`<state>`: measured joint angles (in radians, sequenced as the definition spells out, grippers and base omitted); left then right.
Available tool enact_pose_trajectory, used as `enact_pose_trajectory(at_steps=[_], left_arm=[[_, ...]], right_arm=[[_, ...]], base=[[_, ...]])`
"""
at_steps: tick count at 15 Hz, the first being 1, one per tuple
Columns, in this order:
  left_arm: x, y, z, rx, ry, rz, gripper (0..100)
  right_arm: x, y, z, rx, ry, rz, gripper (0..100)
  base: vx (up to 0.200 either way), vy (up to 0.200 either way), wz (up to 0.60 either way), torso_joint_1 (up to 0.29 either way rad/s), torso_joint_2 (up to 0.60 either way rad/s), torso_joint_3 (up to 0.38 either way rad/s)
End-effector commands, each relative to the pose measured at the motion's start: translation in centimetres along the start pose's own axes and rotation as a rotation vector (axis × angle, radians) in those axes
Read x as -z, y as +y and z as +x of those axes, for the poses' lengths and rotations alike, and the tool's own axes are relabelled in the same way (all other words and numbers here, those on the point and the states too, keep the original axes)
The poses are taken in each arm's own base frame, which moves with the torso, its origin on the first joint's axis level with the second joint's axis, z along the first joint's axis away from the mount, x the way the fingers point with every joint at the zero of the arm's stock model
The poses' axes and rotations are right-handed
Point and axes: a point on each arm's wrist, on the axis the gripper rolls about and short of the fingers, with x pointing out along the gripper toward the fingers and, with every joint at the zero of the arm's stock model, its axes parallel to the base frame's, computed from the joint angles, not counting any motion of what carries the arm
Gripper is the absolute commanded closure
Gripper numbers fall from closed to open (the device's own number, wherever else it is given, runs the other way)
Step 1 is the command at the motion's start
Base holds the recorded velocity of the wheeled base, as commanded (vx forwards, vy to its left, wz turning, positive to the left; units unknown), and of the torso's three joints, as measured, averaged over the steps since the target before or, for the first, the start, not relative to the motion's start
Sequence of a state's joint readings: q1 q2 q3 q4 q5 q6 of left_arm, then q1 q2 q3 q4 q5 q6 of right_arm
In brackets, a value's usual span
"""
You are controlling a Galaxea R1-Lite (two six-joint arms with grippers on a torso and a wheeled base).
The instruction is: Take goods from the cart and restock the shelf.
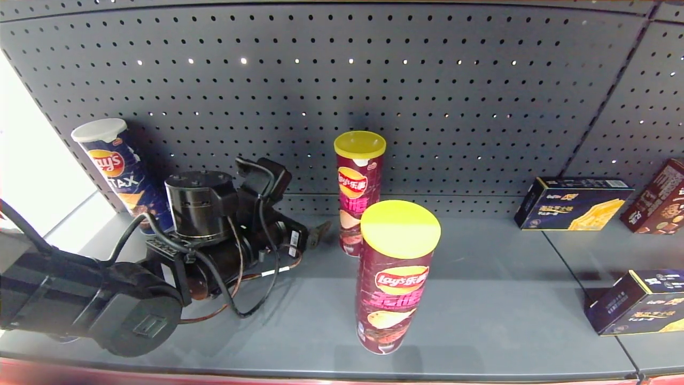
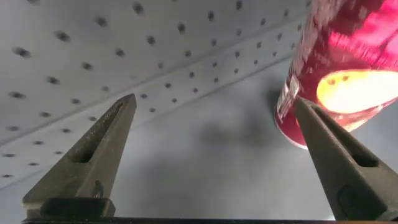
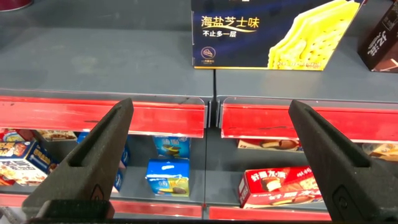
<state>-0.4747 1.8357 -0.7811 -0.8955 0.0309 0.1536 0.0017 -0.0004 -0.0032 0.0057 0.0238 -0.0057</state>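
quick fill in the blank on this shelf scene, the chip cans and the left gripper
1. The front maroon can and the back maroon can both carry ____ lids.
2. The blue can at the left end of the shelf has a ____ lid.
3. The left gripper, beside the back maroon can, is ____ and holds nothing.

Missing words: yellow; white; open
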Motion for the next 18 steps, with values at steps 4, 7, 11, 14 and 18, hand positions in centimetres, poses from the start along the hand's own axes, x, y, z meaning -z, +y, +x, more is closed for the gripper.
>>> enact_pose_trajectory(at_steps=[4, 7, 11, 14, 18], left_arm=[[-0.4, -0.5, -0.2, 0.059, -0.015, 0.003, 0], [-0.2, -1.4, 0.5, 0.084, -0.013, 0.006, 0], [-0.4, -2.2, 0.9, 0.106, -0.019, 0.008, 0], [-0.3, -2.7, 1.3, 0.119, -0.015, 0.01, 0], [-0.4, -3.2, 1.2, 0.13, -0.02, 0.011, 0]], right_arm=[[0.0, 0.0, 0.0, -0.001, 0.001, 0.0, 0], [0.0, 0.0, 0.0, 0.001, 0.001, 0.0, 0], [0.0, 0.0, 0.0, -0.001, 0.001, 0.0, 0], [0.0, 0.0, 0.0, -0.001, 0.001, 0.0, 0], [0.0, 0.0, 0.0, 0.001, 0.001, 0.0, 0]], base=[[0.0, 0.0, 0.0, 0.0, 0.0, 0.0], [0.0, 0.0, 0.0, 0.0, 0.0, 0.0], [0.0, 0.0, 0.0, 0.0, 0.0, 0.0], [0.0, 0.0, 0.0, 0.0, 0.0, 0.0], [0.0, 0.0, 0.0, 0.0, 0.0, 0.0]])
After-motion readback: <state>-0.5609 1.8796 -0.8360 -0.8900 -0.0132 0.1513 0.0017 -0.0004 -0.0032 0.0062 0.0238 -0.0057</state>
